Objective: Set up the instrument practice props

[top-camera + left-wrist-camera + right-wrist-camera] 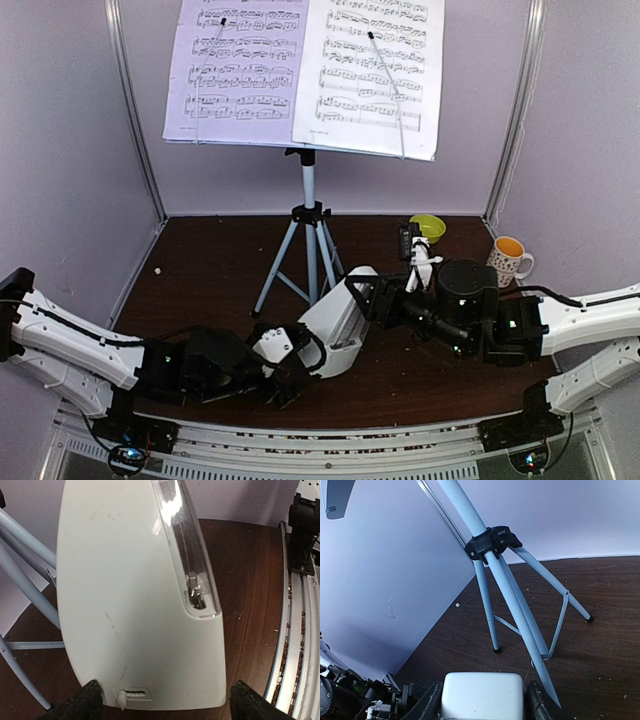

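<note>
The music stand's pale-blue tripod (pixel 308 215) stands at mid-table, with two sheet-music pages (pixel 238 70) (pixel 372 75) on its desk. The pale-grey metronome (pixel 338 325) lies tilted in front of the tripod, between both grippers. My right gripper (pixel 368 290) is shut on its narrow top; in the right wrist view the fingers (pixel 427 705) press both sides of the top (pixel 482 692). My left gripper (pixel 303 362) is open at the wide base. In the left wrist view its fingers (pixel 82 702) flank the base (pixel 135 605), with a small gap on the right side.
A yellow-green bowl (pixel 428 227) and a patterned mug (pixel 509 260) sit at the back right. The small black-and-white object (pixel 420 258) by the bowl is the camera on my right gripper. Tripod legs (pixel 520 615) spread just behind the metronome. A metal rail (pixel 295 630) runs along the near edge.
</note>
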`<state>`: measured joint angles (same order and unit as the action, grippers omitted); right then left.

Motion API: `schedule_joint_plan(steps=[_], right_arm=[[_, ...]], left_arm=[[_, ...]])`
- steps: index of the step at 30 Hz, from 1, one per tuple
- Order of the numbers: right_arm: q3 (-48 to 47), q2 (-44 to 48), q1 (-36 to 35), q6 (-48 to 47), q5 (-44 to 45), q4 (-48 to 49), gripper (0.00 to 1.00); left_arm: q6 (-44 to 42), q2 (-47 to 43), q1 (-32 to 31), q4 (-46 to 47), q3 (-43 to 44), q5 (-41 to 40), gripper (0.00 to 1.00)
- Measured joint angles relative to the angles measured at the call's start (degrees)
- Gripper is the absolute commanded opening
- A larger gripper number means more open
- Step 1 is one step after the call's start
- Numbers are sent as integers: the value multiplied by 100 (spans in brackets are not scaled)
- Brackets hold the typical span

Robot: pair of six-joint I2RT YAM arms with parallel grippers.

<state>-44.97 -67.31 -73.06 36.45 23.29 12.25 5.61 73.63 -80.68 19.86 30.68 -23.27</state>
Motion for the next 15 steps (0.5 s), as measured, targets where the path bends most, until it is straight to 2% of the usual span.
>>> schedule_joint_plan(steps=[15], right_arm=[[-52,-2,-111,306,463,-96,0]], left_arm=[[-7,20,0,2,0,4,75]])
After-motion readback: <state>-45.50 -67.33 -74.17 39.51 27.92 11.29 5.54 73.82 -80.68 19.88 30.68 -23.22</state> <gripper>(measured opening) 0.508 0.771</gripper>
